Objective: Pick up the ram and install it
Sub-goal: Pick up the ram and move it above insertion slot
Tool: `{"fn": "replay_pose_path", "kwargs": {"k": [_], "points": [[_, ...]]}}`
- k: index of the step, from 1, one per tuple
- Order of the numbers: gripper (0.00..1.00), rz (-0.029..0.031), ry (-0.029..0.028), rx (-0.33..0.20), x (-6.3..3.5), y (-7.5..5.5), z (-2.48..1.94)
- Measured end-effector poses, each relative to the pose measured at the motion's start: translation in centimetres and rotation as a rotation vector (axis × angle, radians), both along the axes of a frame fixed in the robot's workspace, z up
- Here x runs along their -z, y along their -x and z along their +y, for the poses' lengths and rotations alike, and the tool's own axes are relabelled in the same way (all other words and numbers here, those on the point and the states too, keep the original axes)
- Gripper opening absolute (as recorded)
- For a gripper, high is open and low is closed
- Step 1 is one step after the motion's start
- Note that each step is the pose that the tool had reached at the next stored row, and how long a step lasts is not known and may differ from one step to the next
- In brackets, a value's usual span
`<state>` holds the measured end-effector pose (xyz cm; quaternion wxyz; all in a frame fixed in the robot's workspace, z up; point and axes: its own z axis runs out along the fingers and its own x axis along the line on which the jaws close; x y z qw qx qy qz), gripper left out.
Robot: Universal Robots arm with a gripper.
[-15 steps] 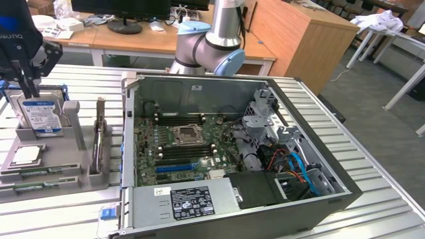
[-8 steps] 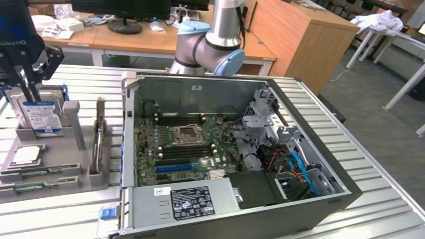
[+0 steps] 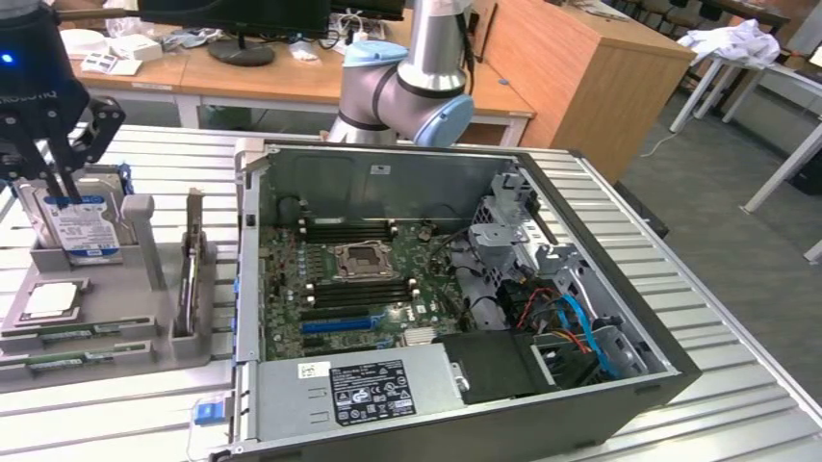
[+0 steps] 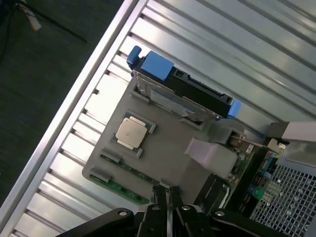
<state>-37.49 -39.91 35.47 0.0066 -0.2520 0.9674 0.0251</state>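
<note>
Gripper (image 4: 165,191), narrowly parted and holding nothing, is hovering over the grey tray (image 4: 168,148), where a misaligned descent is risking striking the hard drive (image 3: 80,226) instead of the thin ram (image 4: 121,191).

The ram (image 4: 121,190) is green, seemingly with small black chips. Its holder (image 4: 168,148) is plain grey, the processor (image 4: 131,132) silver, and the hard drive (image 3: 80,226) silver with a blue-and-white label. The ribbed table (image 3: 694,298) is silver, the gripper (image 3: 52,192) black.

Bright even light, soft shadows, mild glare
</note>
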Motion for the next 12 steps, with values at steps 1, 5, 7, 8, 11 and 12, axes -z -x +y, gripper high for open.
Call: {"fn": "replay_pose_path", "kwargs": {"k": [1,5,7,8,11,12], "points": [[0.17,0.0,0.0,-0.018,0.13,0.0,0.0],[0.17,0.0001,0.0001,-0.092,0.7,0.0,0.0],[0.17,0.0001,0.0001,-0.127,0.98,0.0,0.0],[0.17,0.0,0.0001,-0.145,1.12,0.0,0.0],[0.17,0.0,0.0,-0.201,1.57,0.0,0.0],[0.17,0.0,0.0,-0.219,1.71,0.0,0.0]]}}
